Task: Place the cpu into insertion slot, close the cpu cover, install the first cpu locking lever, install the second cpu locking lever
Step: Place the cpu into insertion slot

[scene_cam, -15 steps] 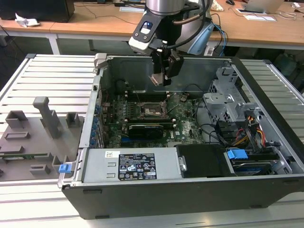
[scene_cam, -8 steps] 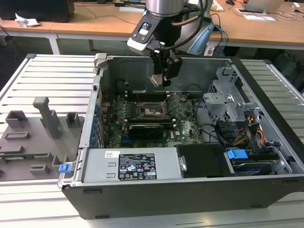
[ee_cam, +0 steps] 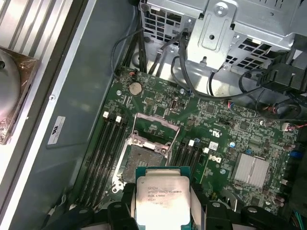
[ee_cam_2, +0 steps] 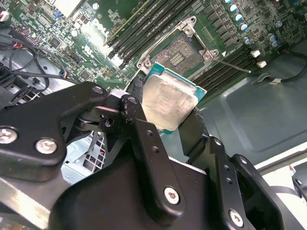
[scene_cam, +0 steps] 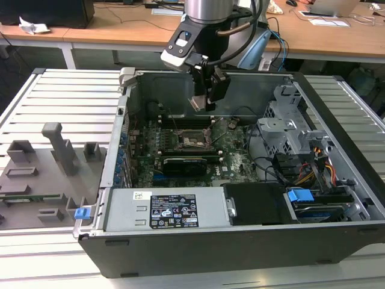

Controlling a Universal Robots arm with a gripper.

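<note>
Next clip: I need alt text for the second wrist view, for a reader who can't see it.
The gripper clamps the cpu by opposite edges between its black fingers, silvery top facing the camera, above the green motherboard. Just beyond it lies the insertion slot, uncovered and without a chip, between rows of memory slots.

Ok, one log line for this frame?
jaws: shut on cpu | cpu: held in the air near insertion slot, not seated | insertion slot: empty, uncovered

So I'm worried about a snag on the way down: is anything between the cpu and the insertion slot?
Nothing visible. The end effector holds the cpu in the air above the insertion slot, which lies uncovered with nothing across it.
</note>
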